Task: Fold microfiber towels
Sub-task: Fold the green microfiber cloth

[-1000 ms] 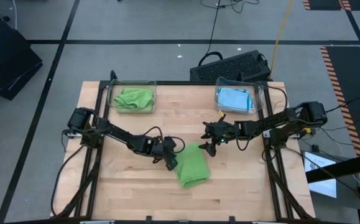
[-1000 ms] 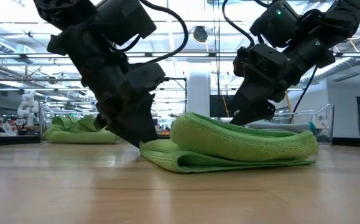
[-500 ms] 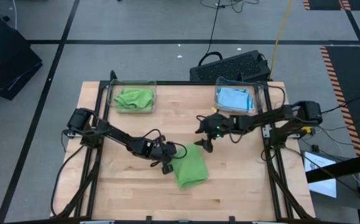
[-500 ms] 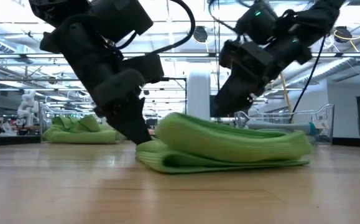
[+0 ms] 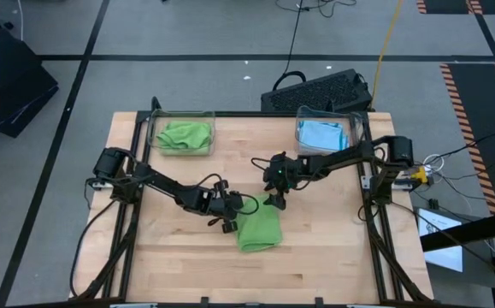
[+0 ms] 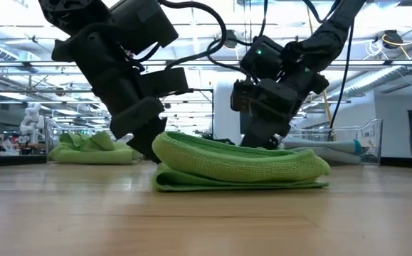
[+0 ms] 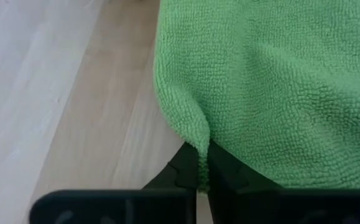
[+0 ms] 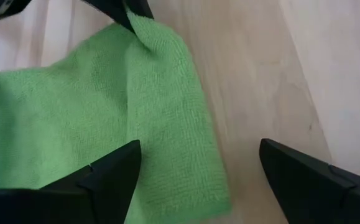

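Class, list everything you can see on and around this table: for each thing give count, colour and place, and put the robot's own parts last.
Folded towel: one, lime green, middle of the table, nearer the front edge.
Bin with green towel: one, clear plastic, back left of the table.
Bin with blue towel: one, clear plastic, back right of the table.
Table: one, light wood with a dark frame.
Case with a handle: one, black, on the floor behind the table.
Left gripper: one, dark, fingers shut on the folded towel's left edge.
Right gripper: one, dark, fingers open, just above the folded towel's back edge.
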